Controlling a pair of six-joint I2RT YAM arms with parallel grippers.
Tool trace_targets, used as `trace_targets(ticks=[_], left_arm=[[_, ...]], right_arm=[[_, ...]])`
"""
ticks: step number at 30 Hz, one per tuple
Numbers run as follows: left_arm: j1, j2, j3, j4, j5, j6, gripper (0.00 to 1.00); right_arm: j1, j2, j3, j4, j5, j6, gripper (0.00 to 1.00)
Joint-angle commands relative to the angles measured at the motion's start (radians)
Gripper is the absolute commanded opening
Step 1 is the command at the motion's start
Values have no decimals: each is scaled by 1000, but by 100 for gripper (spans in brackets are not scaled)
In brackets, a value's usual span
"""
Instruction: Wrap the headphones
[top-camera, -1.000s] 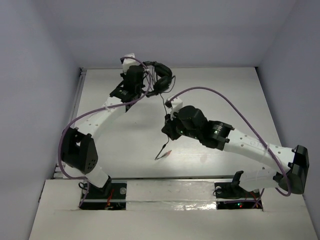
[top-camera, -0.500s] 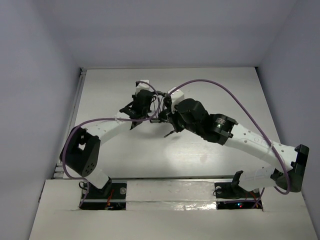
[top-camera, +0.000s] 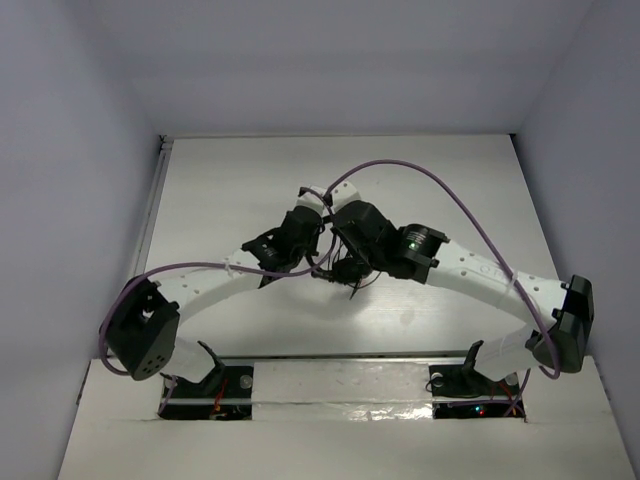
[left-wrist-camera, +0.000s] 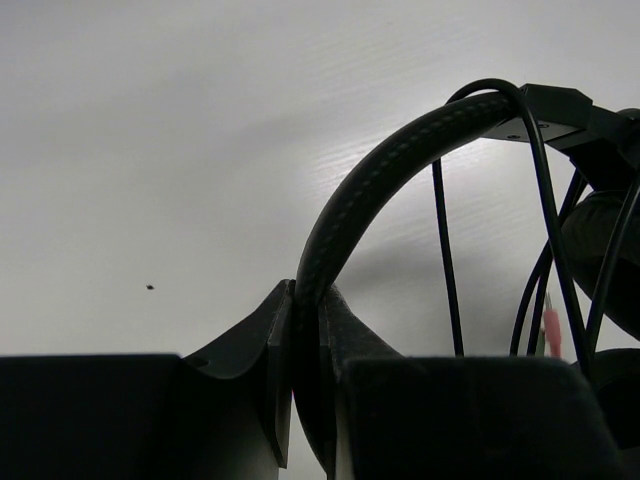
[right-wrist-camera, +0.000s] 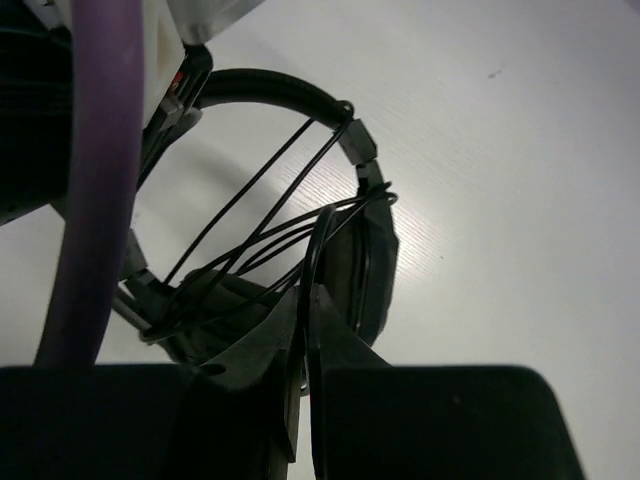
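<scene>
White table (top-camera: 220, 190), at its middle: left gripper (left-wrist-camera: 305, 330) holds the headband (left-wrist-camera: 400, 165) of the headphones (right-wrist-camera: 365, 260); right gripper (right-wrist-camera: 305, 330) pinches the cable (right-wrist-camera: 320, 235). If this cable slackens, the wound loops may slide off the headband.

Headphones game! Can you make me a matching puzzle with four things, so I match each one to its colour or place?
Things:
1 headband
2 thin cable
3 robot cable
4 table

Matches:
A purple
B white
C between the left fingers
D between the right fingers

Pairs: 1-C, 2-D, 3-A, 4-B
</scene>
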Motion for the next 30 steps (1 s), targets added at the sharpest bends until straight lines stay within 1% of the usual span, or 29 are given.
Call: trace_targets(ticks=[1,2,4,5,6,7,8,10,11,13,14,16,17,18,22,26,28,30], left_arm=[[-32,-13,-6,4,9,24,0],[-32,-1,-11,7,-3,27,0],[-32,38,-18,33,-42,-18,0],[-21,46,-18,45,-19,-34,0],[-10,53,-18,77,-7,-51,0],[29,55,-14,87,-2,-102,0],[57,53,-12,97,53,-122,0],[129,47,6,128,122,-181,0],[145,49,20,127,148,-197,0],[171,68,72,117,177,-225,0],[189,78,90,120,223,-252,0],[208,99,129,146,265,-286,0],[217,104,138,165,315,-303,0],[228,125,150,183,326,-327,0],[228,207,267,154,293,-351,0],[249,248,296,189,346,-406,0],[261,265,294,228,407,-435,0],[261,274,301,234,414,-437,0]], right_arm=[[-5,-22,60,-54,75,-8,0],[-5,-30,62,-84,66,7,0],[-5,-67,68,-103,17,33,0],[-5,-87,62,-89,-78,47,0],[-5,-108,47,-79,-126,56,0],[-5,-152,40,-69,-166,67,0],[-5,-174,33,-56,-251,85,0],[-5,-214,-7,-42,-330,102,0],[-5,-245,-21,-31,-392,116,0],[-5,-266,-59,-11,-456,124,0],[-5,-276,-69,13,-512,128,0],[5,-268,-73,26,-540,133,0],[5,-260,-70,39,-586,137,0],[23,-242,-66,46,-603,139,0],[111,-204,-17,58,-649,134,0],[134,-185,22,66,-692,119,0],[134,-171,23,69,-680,119,0],[134,-164,20,70,-665,122,0]])
